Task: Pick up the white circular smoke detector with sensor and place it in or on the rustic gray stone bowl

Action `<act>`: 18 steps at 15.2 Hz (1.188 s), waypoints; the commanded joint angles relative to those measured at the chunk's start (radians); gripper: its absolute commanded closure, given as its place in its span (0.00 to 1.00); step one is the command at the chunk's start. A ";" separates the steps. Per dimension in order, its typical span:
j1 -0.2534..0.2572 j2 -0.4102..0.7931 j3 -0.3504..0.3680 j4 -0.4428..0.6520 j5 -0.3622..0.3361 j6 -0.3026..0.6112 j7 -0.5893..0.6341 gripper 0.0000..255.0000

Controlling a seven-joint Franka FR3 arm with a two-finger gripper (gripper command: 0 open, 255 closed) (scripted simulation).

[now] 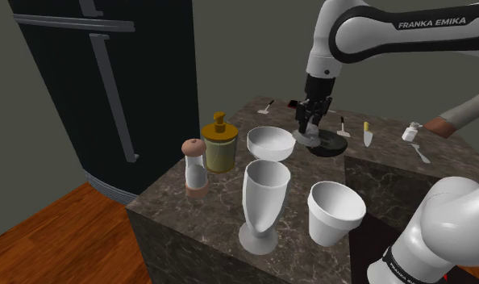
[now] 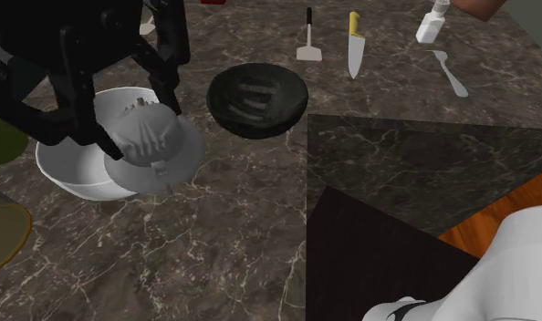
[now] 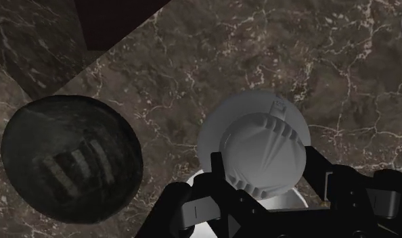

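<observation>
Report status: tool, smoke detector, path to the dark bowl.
Tool shut on smoke detector, held above counter. Dark bowl beside it, not yet reached. Nothing seen between.

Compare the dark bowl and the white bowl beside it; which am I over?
Colour: the dark bowl is near-black and mottled, the white bowl plain white. Position: the smoke detector clasped in the end effector hangs over the white bowl's rim, while the dark bowl sits clear to the side. Both are round, upright, on the marbled counter.
</observation>
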 commanded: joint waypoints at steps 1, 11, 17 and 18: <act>-0.018 0.006 -0.038 0.009 -0.020 -0.003 -0.050 1.00; -0.100 0.109 -0.223 0.126 -0.098 -0.013 -0.291 1.00; -0.132 0.191 -0.307 0.203 -0.112 -0.004 -0.404 1.00; -0.132 0.190 -0.307 0.189 -0.113 0.009 -0.404 1.00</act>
